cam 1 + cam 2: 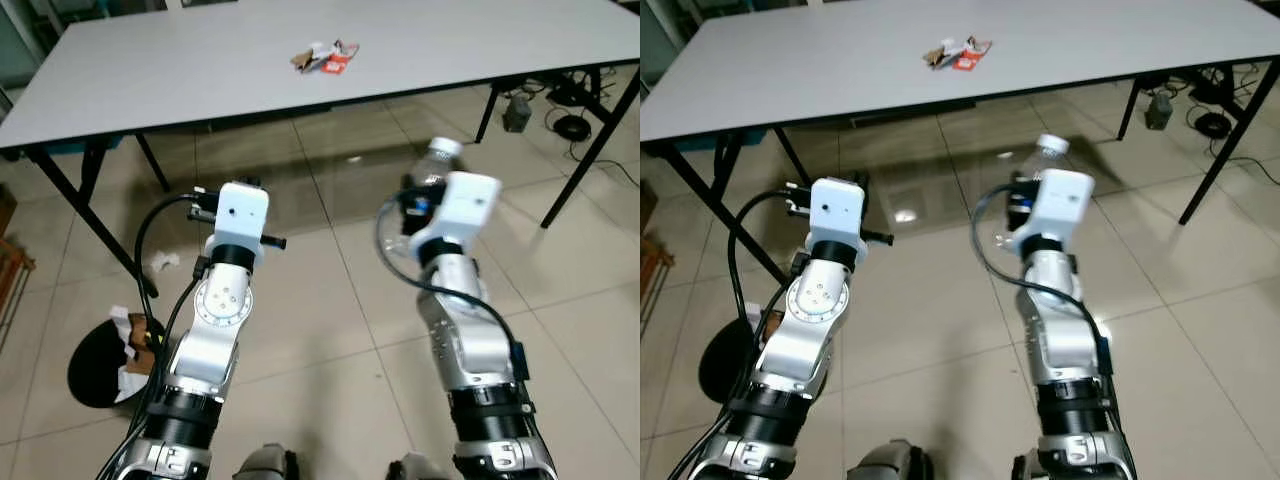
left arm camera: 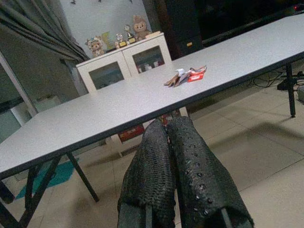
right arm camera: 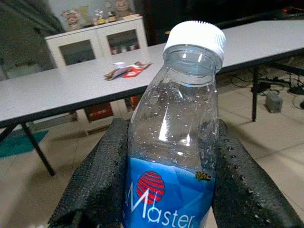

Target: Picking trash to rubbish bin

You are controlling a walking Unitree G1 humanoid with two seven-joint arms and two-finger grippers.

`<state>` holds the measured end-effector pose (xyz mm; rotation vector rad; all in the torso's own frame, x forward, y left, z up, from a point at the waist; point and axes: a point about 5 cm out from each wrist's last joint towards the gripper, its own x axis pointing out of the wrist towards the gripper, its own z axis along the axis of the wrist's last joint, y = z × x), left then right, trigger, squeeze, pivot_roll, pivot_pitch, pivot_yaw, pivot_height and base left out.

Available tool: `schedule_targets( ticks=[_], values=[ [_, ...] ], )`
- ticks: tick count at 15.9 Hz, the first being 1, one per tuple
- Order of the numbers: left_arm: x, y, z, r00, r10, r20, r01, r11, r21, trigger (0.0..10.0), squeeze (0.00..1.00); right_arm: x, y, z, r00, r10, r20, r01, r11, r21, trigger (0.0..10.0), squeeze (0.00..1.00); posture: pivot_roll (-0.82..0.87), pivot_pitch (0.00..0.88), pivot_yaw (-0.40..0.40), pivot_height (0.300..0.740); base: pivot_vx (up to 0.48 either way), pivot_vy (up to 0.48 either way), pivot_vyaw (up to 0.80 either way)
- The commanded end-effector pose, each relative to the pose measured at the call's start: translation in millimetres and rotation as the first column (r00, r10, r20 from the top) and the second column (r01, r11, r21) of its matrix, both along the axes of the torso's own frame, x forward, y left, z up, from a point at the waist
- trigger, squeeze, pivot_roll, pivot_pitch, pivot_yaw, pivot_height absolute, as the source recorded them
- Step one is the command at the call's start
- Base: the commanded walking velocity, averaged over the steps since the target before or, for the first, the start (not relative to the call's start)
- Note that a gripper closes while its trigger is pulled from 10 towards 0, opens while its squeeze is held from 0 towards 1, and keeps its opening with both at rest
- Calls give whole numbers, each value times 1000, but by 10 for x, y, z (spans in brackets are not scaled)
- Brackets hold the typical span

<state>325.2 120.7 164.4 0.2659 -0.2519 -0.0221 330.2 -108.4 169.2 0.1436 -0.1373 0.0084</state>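
My right gripper [image 3: 166, 190] is shut on a clear plastic bottle [image 3: 178, 137] with a white cap and a blue label; the bottle's top [image 1: 437, 160] pokes out past the right wrist, held in front of the table. My left gripper [image 2: 168, 161] is shut with nothing between its two black fingers, raised at about the same height on the left. Crumpled wrappers [image 1: 325, 57], red, white and brown, lie on the grey table [image 1: 180, 70]. A black rubbish bin [image 1: 100, 365] with paper and cardboard in it stands on the floor at the lower left.
A crumpled white scrap [image 1: 165, 262] lies on the tiled floor near the table's left legs [image 1: 95, 220]. Cables and a power adapter [image 1: 517, 113] sit on the floor at the right, under the table's far end. A white cabinet [image 2: 128, 61] stands behind the table.
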Motion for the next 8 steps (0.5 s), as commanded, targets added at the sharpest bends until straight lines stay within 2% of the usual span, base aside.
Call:
schedule_targets(
  ticks=[1, 2, 4, 8],
  values=[
    [2, 31, -5, 1000, 14, -12, -14, 1000, 1, 10000, 0, 14, 17, 24, 1000, 8, -1, -8, 1000, -16, 10000, 0, -3, 135, 75, 720, 0, 480, 800],
    [1, 37, 0, 1000, 15, -12, -15, 1000, 0, 10000, 0, 11, 19, 27, 1000, 12, -1, -12, 1000, 1, 10000, 0, -3, 135, 75, 720, 0, 480, 800],
    [0, 42, 5, 1000, 16, -11, -16, 1000, 0, 10000, 0, 10, 12, 12, 1000, 13, -15, -13, 1000, 18, 10000, 0, -3, 135, 75, 720, 0, 480, 0],
    [2, 29, 12, 1000, 9, -16, -9, 1000, 3, 10000, 0, 12, 40, 0, 999, 27, -34, -27, 1000, -3, 10000, 0, -1, 136, 76, 720, 0, 480, 0]
  ],
)
